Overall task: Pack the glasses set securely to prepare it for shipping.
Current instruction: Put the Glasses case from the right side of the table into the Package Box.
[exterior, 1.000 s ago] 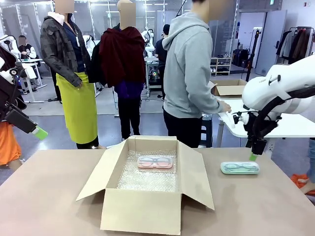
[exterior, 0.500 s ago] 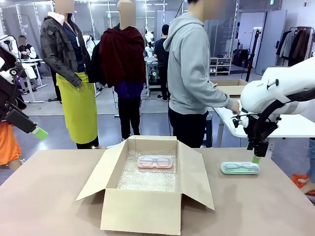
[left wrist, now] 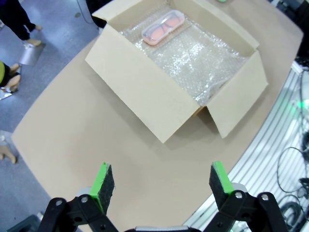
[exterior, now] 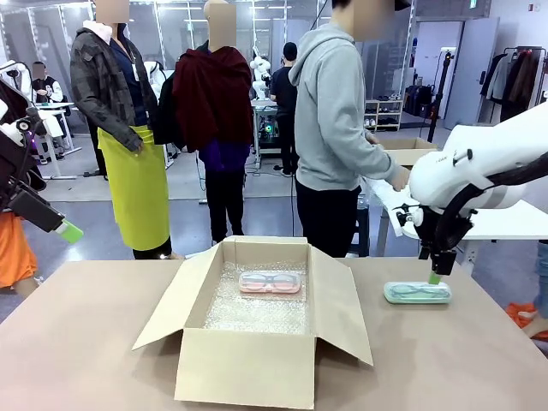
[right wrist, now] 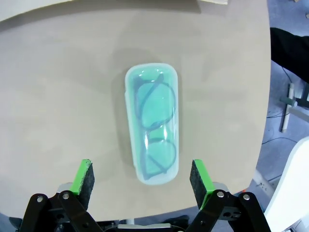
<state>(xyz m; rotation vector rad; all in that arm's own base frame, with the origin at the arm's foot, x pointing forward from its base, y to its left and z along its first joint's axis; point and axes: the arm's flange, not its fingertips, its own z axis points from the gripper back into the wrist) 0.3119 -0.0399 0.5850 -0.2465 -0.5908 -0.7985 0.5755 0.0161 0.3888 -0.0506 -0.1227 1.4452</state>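
Pink case (exterior: 270, 282) lies inside the open cardboard box (exterior: 248, 372), flat on the bubble wrap (exterior: 257, 312) that lines the floor, close to the far wall. My guess: the wrap is there as padding, and the case sits to one end to leave room for its mate.

Mint-green case (exterior: 417, 293) lies flat on the bench (exterior: 86, 342), right of the box and apart from its flap.

Right gripper (exterior: 435, 278) hangs just above the mint-green case, released, nothing between the pads. Its wrist camera shows the two pads set either side of the case's near end, across the narrow width. That looks like a line-up for a pinch on the short side. That camera also shows dark-framed spectacles through the clear lid. The front camera shows them too, but it does not show the gap between pads and lid.

Left gripper (exterior: 64, 229) is raised off the bench's left edge, jaws spread, empty; likely parked clear of the work. From its wrist, the box is seen from above, with free wrap beside the pink case.

A person (exterior: 338, 128) at the far side is turned toward another table.
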